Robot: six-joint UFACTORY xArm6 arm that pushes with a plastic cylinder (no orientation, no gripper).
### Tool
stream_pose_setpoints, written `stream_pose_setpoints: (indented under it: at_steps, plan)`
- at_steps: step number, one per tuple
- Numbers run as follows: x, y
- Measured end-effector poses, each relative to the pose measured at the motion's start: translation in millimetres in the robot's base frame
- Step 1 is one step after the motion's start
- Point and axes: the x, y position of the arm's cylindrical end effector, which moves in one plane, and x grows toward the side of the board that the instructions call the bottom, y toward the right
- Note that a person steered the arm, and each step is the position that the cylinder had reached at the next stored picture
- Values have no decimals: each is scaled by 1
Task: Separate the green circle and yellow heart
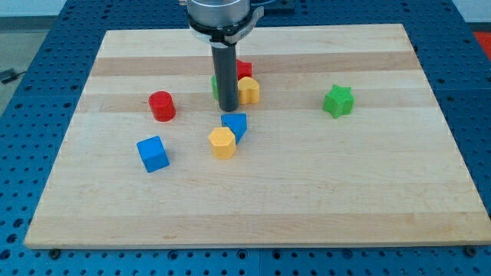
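My tip [228, 108] rests on the board just in front of a tight cluster near the view's top centre. The green circle [215, 86] is mostly hidden behind the rod; only a green sliver shows at the rod's left. The yellow heart [248, 90] sits right of the rod, touching or nearly touching it. A red block [244, 69] lies just behind the heart. The tip stands between the green circle and the yellow heart, slightly toward the view's bottom.
A red cylinder [162, 106] lies left of the cluster. A blue block [235, 125] and a yellow hexagon block [222, 142] sit just below the tip. A blue cube [153, 153] is lower left. A green star [338, 101] is at the right.
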Motion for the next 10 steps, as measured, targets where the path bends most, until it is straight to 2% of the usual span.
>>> stream_pose_setpoints:
  at_steps: [2,5,8,10]
  plan:
    - [-2,29]
    - [-7,38]
    - [-7,-18]
    - [-6,-8]
